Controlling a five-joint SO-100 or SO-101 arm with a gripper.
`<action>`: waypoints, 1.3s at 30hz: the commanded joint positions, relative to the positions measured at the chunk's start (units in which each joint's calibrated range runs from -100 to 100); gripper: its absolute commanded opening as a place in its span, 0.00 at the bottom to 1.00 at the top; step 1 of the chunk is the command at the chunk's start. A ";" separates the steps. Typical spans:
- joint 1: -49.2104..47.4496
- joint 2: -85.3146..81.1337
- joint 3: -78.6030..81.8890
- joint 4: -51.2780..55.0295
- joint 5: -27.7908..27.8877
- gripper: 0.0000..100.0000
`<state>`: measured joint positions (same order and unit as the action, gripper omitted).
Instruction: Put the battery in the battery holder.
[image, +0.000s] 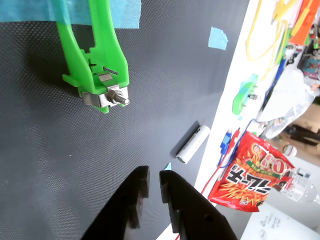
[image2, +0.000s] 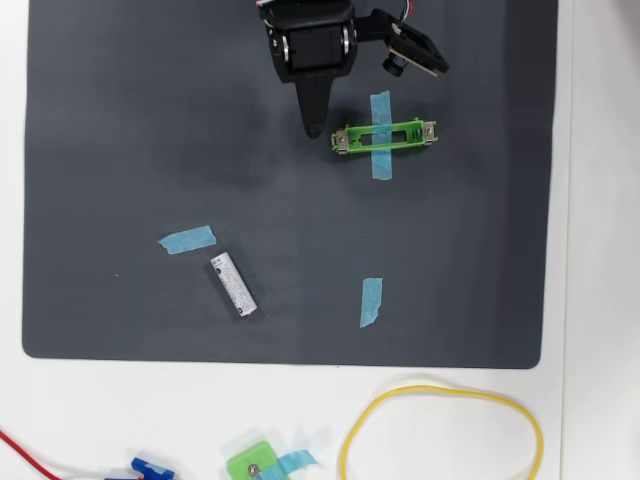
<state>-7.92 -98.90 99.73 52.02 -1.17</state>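
The battery (image2: 233, 284), a small white-silver cylinder, lies flat on the dark mat toward the lower left of the overhead view; in the wrist view the battery (image: 193, 144) lies near the mat's right edge. The battery holder (image2: 385, 137), a long green frame held by blue tape, lies at the upper right of the mat and looks empty. In the wrist view one end of the battery holder (image: 97, 65) shows with its metal contact. My gripper (image2: 313, 126) is just left of the holder, far from the battery. In the wrist view my gripper (image: 154, 173) shows black fingers nearly together, holding nothing.
Loose blue tape pieces (image2: 186, 239) (image2: 371, 301) lie on the mat (image2: 120, 150). On the white table below it are a yellow cable loop (image2: 440, 435), a small squarish green piece (image2: 255, 463) and a red wire. A red snack bag (image: 250, 172) lies beyond the mat.
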 joint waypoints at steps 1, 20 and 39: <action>-0.13 -0.51 0.27 0.25 -0.09 0.00; -0.13 -0.51 0.27 0.25 -0.09 0.00; 0.08 -0.51 0.27 0.25 -0.09 0.00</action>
<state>-7.92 -98.90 99.73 52.02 -1.17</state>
